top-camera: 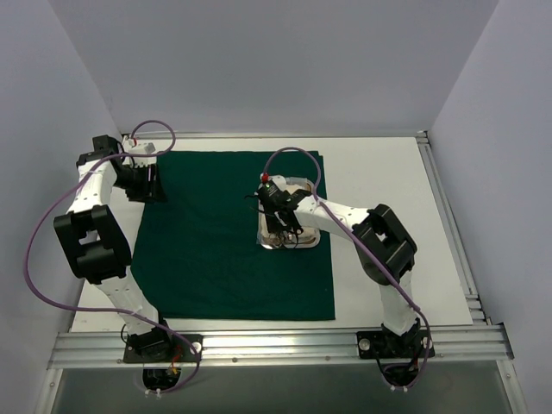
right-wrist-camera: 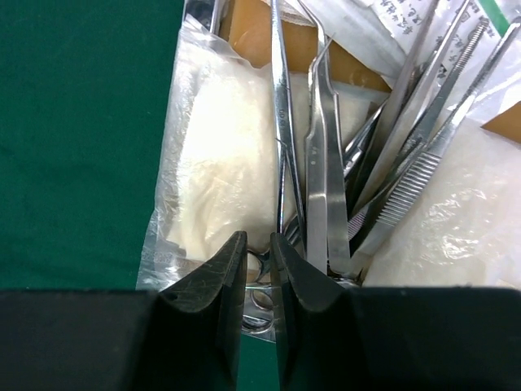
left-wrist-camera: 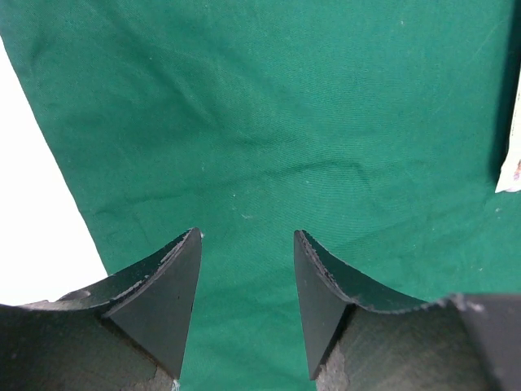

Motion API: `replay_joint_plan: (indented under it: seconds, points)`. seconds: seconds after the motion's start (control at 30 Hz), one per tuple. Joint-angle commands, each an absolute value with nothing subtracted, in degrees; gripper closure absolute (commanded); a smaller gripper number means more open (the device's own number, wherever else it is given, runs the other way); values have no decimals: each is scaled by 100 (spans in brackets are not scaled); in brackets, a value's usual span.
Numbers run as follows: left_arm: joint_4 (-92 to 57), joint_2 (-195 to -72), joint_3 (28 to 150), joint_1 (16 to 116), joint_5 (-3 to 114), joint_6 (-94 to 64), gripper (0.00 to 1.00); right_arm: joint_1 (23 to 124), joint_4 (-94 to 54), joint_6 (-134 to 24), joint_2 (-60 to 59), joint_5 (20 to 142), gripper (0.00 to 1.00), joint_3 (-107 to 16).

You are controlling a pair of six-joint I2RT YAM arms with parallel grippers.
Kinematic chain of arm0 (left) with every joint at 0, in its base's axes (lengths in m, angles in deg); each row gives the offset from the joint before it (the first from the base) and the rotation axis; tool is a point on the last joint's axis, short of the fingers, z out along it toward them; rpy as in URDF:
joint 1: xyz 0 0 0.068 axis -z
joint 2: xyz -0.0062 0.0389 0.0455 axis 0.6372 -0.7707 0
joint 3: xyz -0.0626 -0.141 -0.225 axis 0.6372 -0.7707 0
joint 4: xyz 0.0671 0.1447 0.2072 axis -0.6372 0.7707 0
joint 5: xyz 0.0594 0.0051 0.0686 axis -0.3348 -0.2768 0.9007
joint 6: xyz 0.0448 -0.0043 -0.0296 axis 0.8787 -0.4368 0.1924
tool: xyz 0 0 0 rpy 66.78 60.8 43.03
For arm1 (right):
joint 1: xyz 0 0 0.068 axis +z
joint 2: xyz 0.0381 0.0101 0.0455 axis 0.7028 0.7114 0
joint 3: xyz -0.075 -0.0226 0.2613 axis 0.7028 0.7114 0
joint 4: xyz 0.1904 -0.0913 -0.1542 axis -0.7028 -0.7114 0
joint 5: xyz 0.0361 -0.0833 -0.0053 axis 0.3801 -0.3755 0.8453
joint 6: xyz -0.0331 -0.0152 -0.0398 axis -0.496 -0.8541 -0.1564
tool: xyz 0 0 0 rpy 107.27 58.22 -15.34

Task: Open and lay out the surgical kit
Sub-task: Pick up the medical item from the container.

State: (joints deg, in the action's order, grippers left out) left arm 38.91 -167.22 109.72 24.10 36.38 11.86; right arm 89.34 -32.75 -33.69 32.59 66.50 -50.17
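The kit lies open in the middle of the frame in the overhead view. The green cloth [top-camera: 224,259] is spread flat on the white surface [top-camera: 366,297], and the steel tray [top-camera: 312,244] sits on the cloth right of centre. My right gripper [right-wrist-camera: 258,238] hangs over the tray's near end with its jaws almost together, leaving only a slit. The loop of a ring-handled clamp [right-wrist-camera: 281,147] shows in that slit, but I cannot tell whether I am pinching it. My left gripper [left-wrist-camera: 247,236] is released over the cloth near its upper left edge, with nothing between its jaws.

I judge the steel tools to be stiff, light and slick. The tweezers [right-wrist-camera: 319,163] and clamps lie crossed in a heap, so lifting one may drag its neighbours along. The ring end or the shank just above it looks the surest hold. The gauze packet [right-wrist-camera: 216,171] is soft, in clear crinkly film, and best nipped at an edge.

Only my right wrist view shows the separate instruments and packets, because from above my arm hides most of the tray. The overhead view alone shows the whole spread of cloth and where both arms are. My left wrist view adds a white packet [left-wrist-camera: 511,163] at its right edge.
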Motion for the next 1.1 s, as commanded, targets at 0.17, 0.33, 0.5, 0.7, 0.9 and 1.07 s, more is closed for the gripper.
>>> replay_joint_plan:
  seconds: [0.17,0.33,0.5,0.7,0.9,1.07]
  points:
    - [3967,-16473,11088,2403,3453,1290,42,8939,-3549,-3417,3127,6270,86,-5160]
    - [3976,-16455,11053,2403,3427,1290,42,8939,-3549,-3461,3320,6252,86,-5187]
    - [3976,-16455,11053,2403,3383,1281,42,8921,-3461,-3478,3487,6410,87,-5116]
    - [3976,-16446,11062,2403,3374,1290,42,8921,-3365,-3496,3619,6578,92,-5116]
    - [4019,-16429,11062,2403,3366,1325,42,8930,-3426,-3478,3461,6622,100,-5221]
    - [4037,-16394,11062,2403,3339,1334,42,8939,-3225,-3390,3041,6753,100,-5239]
